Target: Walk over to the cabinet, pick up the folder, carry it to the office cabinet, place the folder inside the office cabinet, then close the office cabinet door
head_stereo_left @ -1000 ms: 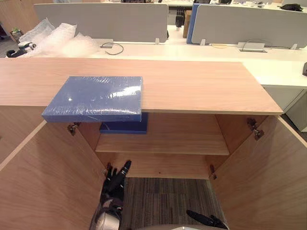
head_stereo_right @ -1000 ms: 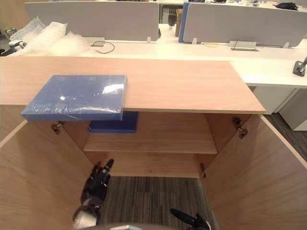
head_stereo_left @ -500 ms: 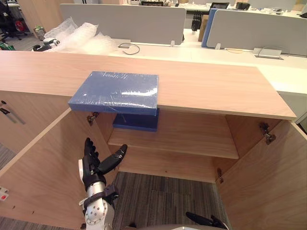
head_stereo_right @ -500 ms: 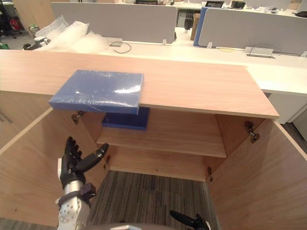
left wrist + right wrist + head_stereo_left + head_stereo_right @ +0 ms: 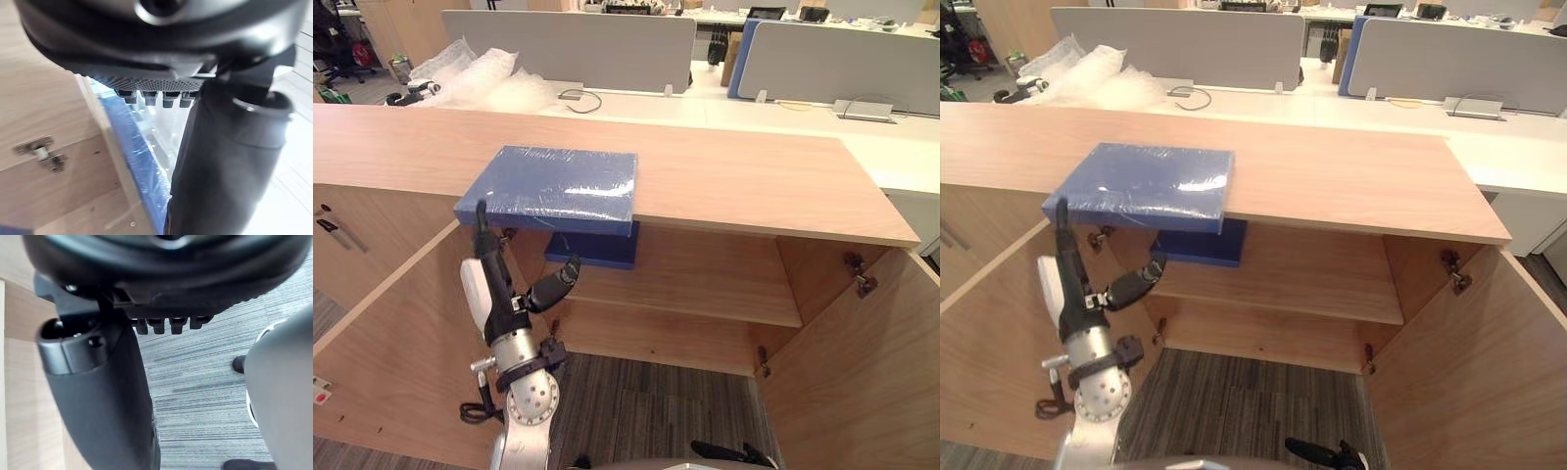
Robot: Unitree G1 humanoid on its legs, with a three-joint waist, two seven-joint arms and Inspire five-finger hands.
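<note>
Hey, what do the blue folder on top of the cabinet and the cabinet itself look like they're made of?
The folder looks like blue card or plastic wrapped in clear film: shiny wrinkles and white glare on top. The cabinet looks like matt wood-grain laminate board, light brown with even grain; solid wood cannot be ruled out. Its hinges look like bare metal, silvery.

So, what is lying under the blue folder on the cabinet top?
The cabinet top carries the folder, whose front overhangs. Below, on the shelf, lies another blue item; its far part is covered.
</note>
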